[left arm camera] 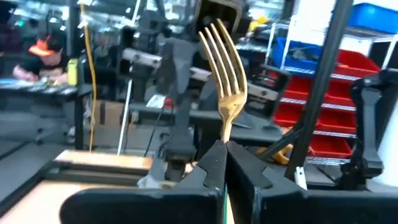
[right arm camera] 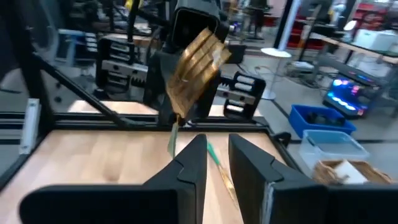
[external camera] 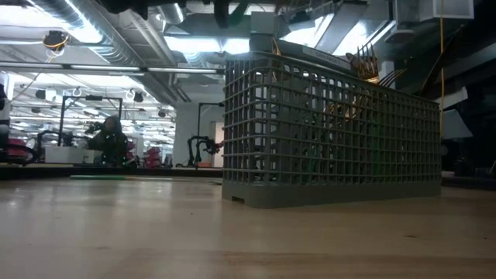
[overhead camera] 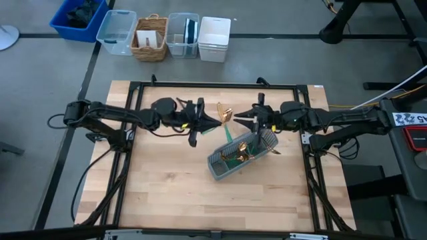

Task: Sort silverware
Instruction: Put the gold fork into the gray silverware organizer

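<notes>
Above the middle of the pale wooden bench (overhead camera: 167, 193), the left tool (overhead camera: 215, 121) is clenched on a slim fork with a shiny gold head and a teal-green handle (left arm camera: 225, 68). The fork stands with its tines up between the two arms, lifted clear of the bench. In the left wrist view the two dark fingers (left arm camera: 208, 168) pinch the neck of the fork just under the head.

The right tool (overhead camera: 240, 117) is just beside the fork, facing the left one. Its fingers (right arm camera: 189, 165) stand a little apart and I see nothing between them; the gold head of the fork hangs near in front of them, not touching as far as I can tell. It looks to me like a handover between the arms, but this is only my reading.

The grey slotted plastic caddy (overhead camera: 227, 170) stands on the bench near the right arm, turned at an angle. Several pieces of gold and green silverware (overhead camera: 241, 155) already stand inside it, heads up, and in the low view gold fork tines show above its rim. How many there are, and in which compartments, I cannot tell.

I see only one loose piece of silverware lying on the bench. So I judge the sorting is far along: the fork in the air and the loose piece are still to be placed.
</notes>
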Robot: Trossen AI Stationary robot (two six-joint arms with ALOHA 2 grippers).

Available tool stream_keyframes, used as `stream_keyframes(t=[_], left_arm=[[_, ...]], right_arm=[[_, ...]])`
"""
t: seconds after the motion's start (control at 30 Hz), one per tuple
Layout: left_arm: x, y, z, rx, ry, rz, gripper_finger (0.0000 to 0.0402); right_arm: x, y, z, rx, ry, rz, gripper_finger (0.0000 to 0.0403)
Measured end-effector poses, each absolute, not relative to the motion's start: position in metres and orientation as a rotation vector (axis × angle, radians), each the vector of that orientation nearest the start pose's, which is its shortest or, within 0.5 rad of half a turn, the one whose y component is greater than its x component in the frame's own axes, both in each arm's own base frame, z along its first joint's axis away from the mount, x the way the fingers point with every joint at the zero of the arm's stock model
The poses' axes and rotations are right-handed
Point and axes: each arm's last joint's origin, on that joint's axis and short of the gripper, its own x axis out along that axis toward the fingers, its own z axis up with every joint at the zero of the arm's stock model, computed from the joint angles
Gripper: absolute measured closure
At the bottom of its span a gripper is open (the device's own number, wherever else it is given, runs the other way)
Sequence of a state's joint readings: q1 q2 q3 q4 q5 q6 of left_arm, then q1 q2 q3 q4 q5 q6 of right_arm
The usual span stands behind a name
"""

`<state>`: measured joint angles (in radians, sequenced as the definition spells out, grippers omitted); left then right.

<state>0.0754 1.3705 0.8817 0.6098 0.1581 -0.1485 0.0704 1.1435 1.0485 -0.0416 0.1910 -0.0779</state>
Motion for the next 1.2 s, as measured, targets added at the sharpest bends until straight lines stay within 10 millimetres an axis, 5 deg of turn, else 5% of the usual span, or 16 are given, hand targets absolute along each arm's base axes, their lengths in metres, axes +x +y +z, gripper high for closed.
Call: stream_keyframes(t=[0.5,1.2], left_arm=[[0.306,-0.001,0.321,-0.054,-0.215,-0.149,0.0401],[0.306,-0.001,0.322,-0.055,-0.227,-0.148,0.0401]], right_arm=[[0.276,0.018,0.363,-0.078,0.057,0.041,0.0332],[0.288,0.022,0.365,-0.085,-0.04,0.115,0.0332]])
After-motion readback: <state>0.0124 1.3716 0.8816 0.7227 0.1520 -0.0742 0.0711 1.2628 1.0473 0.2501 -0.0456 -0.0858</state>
